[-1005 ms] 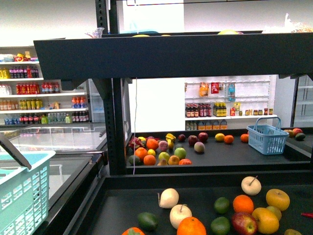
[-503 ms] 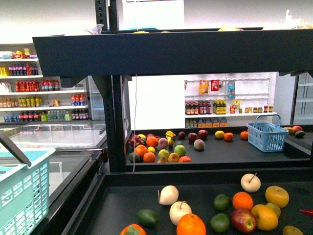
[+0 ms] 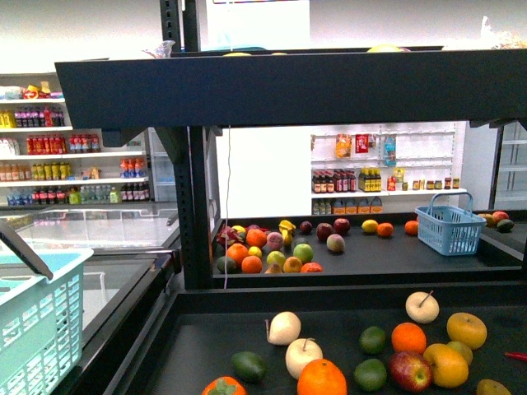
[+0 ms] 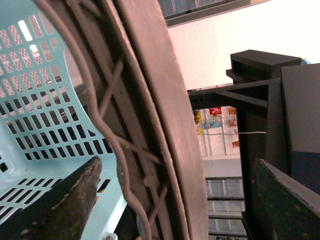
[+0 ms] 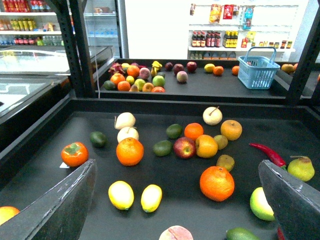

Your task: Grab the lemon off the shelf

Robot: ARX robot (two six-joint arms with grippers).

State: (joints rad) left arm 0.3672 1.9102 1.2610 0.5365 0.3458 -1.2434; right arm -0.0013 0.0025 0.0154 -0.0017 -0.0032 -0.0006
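Two bright yellow oval lemons lie side by side on the black shelf tray [image 5: 45, 150] in the right wrist view: the rounder one [image 5: 121, 194] and the slimmer, pointed one [image 5: 151, 198]. My right gripper [image 5: 176, 165] is open and empty, hovering above the tray with both lemons below and between its fingers [image 5: 60, 205]. My left gripper [image 4: 177, 161] is open, with the brown handle [image 4: 150, 100] of a light blue basket [image 4: 40, 115] between its jaws. The front view shows the shelf [image 3: 247, 90] but neither lemon nor gripper.
Oranges [image 5: 216, 183], an apple [image 5: 184, 147], a persimmon [image 5: 74, 153], limes, pale pears and a red chilli [image 5: 267, 153] lie around the lemons. A farther tray holds more fruit and a blue basket [image 3: 450, 229]. The light blue basket [image 3: 33, 329] stands at the left.
The front view has shifted slightly. No fruit on the shelf has moved.
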